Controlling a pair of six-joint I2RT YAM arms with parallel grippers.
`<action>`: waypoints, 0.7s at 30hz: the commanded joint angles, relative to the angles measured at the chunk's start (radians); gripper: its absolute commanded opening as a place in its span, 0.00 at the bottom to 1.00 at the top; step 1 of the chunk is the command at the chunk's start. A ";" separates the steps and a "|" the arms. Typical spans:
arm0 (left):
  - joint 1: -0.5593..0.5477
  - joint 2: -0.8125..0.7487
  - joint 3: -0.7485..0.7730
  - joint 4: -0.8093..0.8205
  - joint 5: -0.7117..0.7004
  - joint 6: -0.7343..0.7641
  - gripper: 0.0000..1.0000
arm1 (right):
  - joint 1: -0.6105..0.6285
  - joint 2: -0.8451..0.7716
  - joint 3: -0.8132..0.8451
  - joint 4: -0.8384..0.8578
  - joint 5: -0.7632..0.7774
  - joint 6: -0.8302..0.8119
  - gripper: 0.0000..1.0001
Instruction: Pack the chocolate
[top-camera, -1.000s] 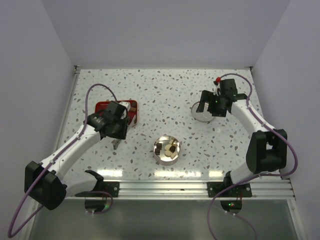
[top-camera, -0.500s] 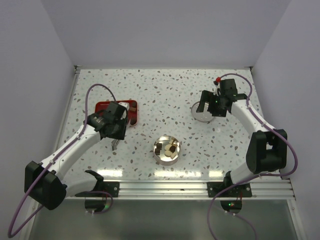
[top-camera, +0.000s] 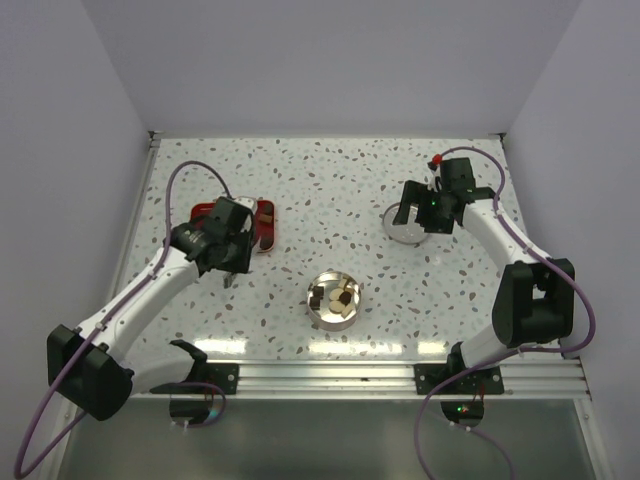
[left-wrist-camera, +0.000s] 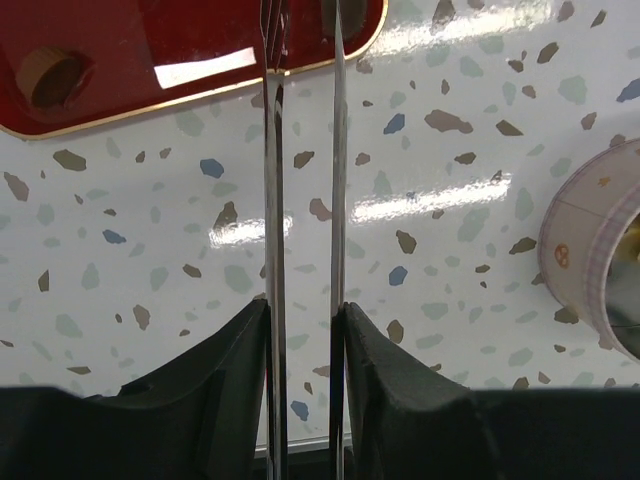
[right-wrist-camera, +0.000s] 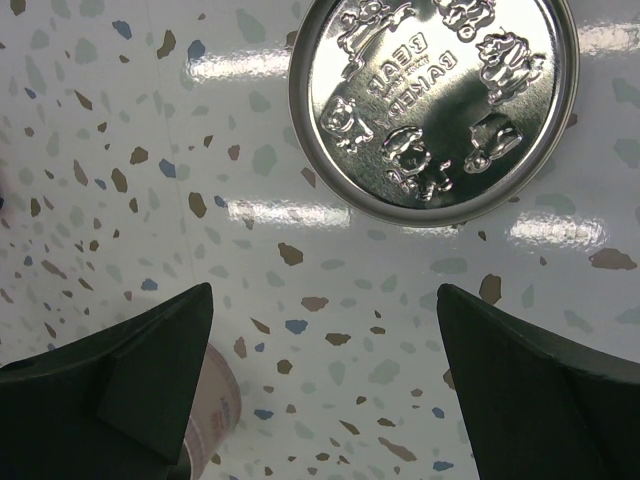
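**Item 1. Left gripper** (left-wrist-camera: 305, 312). It is positioned over the left half of the speckled table (top-camera: 300, 170), just short of the red tray. Metal tweezers (left-wrist-camera: 276, 200) are pinched between its black fingers (left-wrist-camera: 225, 370). The two prongs are kept slightly apart and are run forward, their far ends reaching over the gold-edged rim of the tray. Whether anything is caught between the prong ends cannot be told.

**Item 2. Red tray** (top-camera: 262, 235). Rectangular and glossy, it is laid flat on the left side of the table and is partly covered by the left arm in the overhead view. One round brown piece (left-wrist-camera: 52, 75) is seen lying in it, well to the left of the prongs.

**Item 3. Round tin** (top-camera: 335, 320). It is open and is set at the middle of the table, toward the near edge, apart from both grippers. The chocolate (top-camera: 340, 295) is gathered inside as several small dark and tan pieces. An exact count cannot be made.

**Item 4. Tin lid** (right-wrist-camera: 430, 100). Round and silvery, it is embossed with bear figures and lettering. It is laid flat on the table to the right of the tin and apart from it.

**Item 5. Right gripper** (right-wrist-camera: 320, 370). It is held above the lid region at the right. Its fingers (right-wrist-camera: 150, 370) are spread wide, and bare table and part of the round tin's side are seen between them. The lid is not touched by either finger.
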 joint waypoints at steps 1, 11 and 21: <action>-0.006 -0.022 0.084 0.025 -0.019 -0.003 0.40 | -0.006 -0.039 0.007 -0.017 -0.012 -0.011 0.97; -0.006 -0.019 0.076 0.074 0.058 0.006 0.40 | -0.003 -0.039 0.005 -0.016 -0.012 -0.010 0.97; -0.006 -0.026 0.073 0.050 -0.040 -0.029 0.41 | -0.004 -0.033 0.011 -0.021 -0.015 -0.013 0.97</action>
